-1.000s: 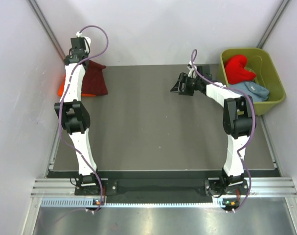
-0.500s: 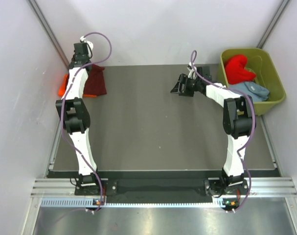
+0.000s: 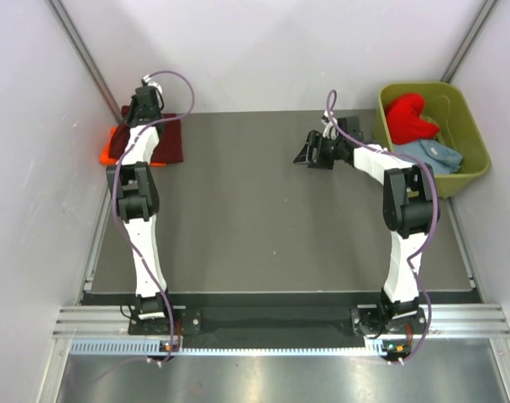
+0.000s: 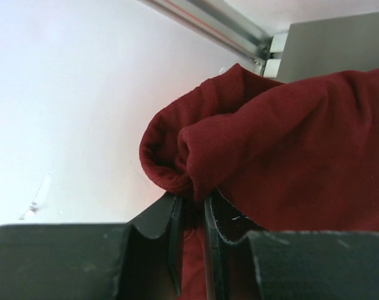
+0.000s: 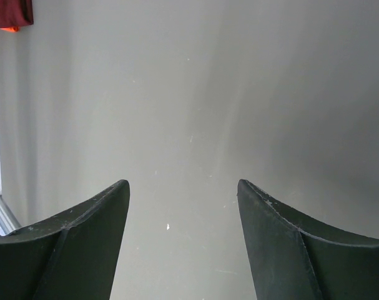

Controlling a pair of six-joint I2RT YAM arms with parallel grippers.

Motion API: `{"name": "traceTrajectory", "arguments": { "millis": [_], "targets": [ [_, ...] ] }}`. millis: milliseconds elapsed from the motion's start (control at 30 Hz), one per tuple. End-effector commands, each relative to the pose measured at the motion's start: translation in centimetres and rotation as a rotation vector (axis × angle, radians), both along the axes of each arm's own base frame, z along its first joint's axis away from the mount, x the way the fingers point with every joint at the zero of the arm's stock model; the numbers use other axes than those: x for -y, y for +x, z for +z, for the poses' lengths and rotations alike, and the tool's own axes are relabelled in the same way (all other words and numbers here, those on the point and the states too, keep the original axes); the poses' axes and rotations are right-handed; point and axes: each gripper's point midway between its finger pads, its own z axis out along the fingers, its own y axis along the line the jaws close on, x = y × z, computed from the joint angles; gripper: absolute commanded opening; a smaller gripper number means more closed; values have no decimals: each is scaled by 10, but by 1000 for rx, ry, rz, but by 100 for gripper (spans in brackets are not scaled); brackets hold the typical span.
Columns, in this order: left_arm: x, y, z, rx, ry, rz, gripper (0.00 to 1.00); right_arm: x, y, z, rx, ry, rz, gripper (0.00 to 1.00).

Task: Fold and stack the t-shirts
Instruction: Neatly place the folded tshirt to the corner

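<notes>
A dark maroon t-shirt point(image 3: 166, 138) lies at the table's far left corner on top of a bright orange t-shirt point(image 3: 111, 149). My left gripper point(image 3: 143, 107) is over its far edge, next to the wall. In the left wrist view this gripper point(image 4: 192, 199) is shut on a bunched fold of the maroon t-shirt point(image 4: 289, 144). My right gripper point(image 3: 308, 152) hovers open at the far middle of the table, nothing between its fingers point(image 5: 83, 225). A bright red t-shirt point(image 3: 406, 117) and a pale grey-blue t-shirt point(image 3: 431, 156) lie crumpled in the tub.
The olive-green plastic tub point(image 3: 473, 134) stands at the far right corner, on the dark table top point(image 3: 263, 227). White walls close in the left, back and right sides. The right wrist view catches the maroon and orange corner point(image 5: 8, 14) at its top left.
My left arm has straightened and its wrist has shifted while holding the cloth. The maroon t-shirt now reaches further left over the orange one. The right arm has not moved.
</notes>
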Motion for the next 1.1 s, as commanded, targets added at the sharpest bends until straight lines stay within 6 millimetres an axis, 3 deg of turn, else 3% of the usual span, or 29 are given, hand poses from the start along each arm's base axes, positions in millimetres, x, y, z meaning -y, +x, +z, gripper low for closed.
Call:
{"name": "traceTrajectory", "arguments": {
  "millis": [0,200,300,400,433,600,633,700,800,833,900,933,1000,1033,1067],
  "targets": [
    [-15,7,45,166,48,69,0,-5,3,42,125,-1,23,70],
    [-27,5,32,170,41,119,2,-4,-1,38,115,-7,25,71],
    [-37,7,35,206,47,140,2,-5,-1,38,116,-8,29,71],
    [-47,5,33,222,64,173,9,-8,-1,40,122,-9,33,71],
    [-50,3,33,225,73,192,33,-10,-2,41,125,-11,40,71],
    [-43,-4,43,277,70,244,69,-11,-6,39,122,-21,46,71],
    [-31,-3,57,313,73,237,75,-12,-6,39,126,-22,49,71],
    [-17,-7,63,313,109,242,84,-13,-7,41,129,-24,53,71],
    [28,-1,89,375,84,185,91,-13,-7,46,147,-32,58,71],
    [60,1,108,411,64,131,91,-12,-7,49,158,-38,61,71],
    [92,3,110,412,-6,60,92,-10,-5,54,173,-54,53,71],
    [124,7,111,403,-54,-25,92,-9,-5,57,185,-61,55,71],
    [154,-3,102,344,-168,-87,92,-5,-5,63,202,-77,42,72],
    [181,-3,100,326,-246,-166,92,-3,-3,65,215,-90,39,72],
    [196,-5,96,300,-314,-205,92,0,-3,72,235,-107,29,74]
  ]
}}
